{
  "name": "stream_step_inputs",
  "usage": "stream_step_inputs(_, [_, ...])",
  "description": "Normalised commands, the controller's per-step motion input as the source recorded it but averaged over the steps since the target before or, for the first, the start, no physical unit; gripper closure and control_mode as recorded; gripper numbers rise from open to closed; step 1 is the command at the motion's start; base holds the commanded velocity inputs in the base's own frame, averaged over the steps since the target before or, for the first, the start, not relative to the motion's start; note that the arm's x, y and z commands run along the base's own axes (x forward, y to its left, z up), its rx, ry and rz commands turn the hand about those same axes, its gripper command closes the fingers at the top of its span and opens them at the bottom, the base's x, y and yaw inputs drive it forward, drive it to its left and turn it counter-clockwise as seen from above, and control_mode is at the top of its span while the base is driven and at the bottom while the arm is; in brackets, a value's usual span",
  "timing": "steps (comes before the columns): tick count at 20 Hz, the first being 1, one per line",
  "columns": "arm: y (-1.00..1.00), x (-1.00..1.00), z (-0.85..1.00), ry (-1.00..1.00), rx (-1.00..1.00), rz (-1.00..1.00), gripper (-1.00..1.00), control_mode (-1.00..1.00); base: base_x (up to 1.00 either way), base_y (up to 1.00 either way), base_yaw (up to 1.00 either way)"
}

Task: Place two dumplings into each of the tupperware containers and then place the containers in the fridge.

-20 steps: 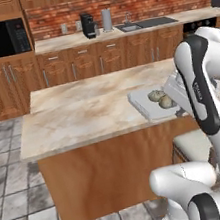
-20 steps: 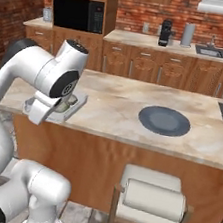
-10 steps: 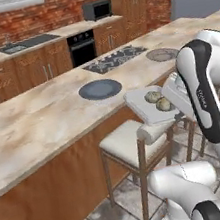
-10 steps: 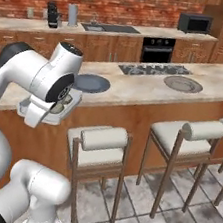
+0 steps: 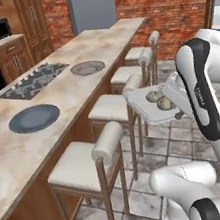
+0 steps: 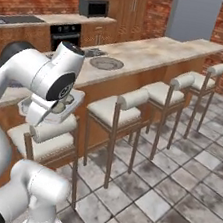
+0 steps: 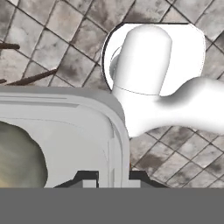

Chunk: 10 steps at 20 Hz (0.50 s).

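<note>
The gripper (image 7: 113, 178) was nearly closed, its two dark finger tips pinching the rim of a tupperware container (image 5: 150, 109) at the bottom centre of the hand view, one tip inside the wall and one outside. The tray was carried in the air, off the counter (image 5: 54, 98), at right of centre in the left base view, above the tiled floor (image 5: 162, 151) and just beside the row of stools (image 5: 87, 161); in the right base view it sat at the left, partly hidden behind the arm's wrist. Two dumplings (image 5: 160, 100) lay side by side in it, touching or nearly so, toward the edge closest to the arm; in the hand view one of them filled the lower left corner. The tray hung roughly level, and it reached away from the fingers toward the counter side, so the held edge was the near one and the free end led. A tall grey panel stood at the top centre of the left base view, beyond the far end of the counter and well apart from the tray; the fridge was not clearly seen from here. Judging by this, the coming move turned on that line: the tray would have to enter the fridge free end first.
</note>
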Motion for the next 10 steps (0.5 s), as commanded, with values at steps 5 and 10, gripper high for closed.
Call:
stream_step_inputs(5, [0.0,0.0,0.0,0.0,0.0,0.0,1.0,1.0,0.21,-0.52,-0.48])
stream_step_inputs(10, [0.0,0.0,0.0,0.0,0.0,0.0,1.0,1.0,0.36,-0.71,-0.34])
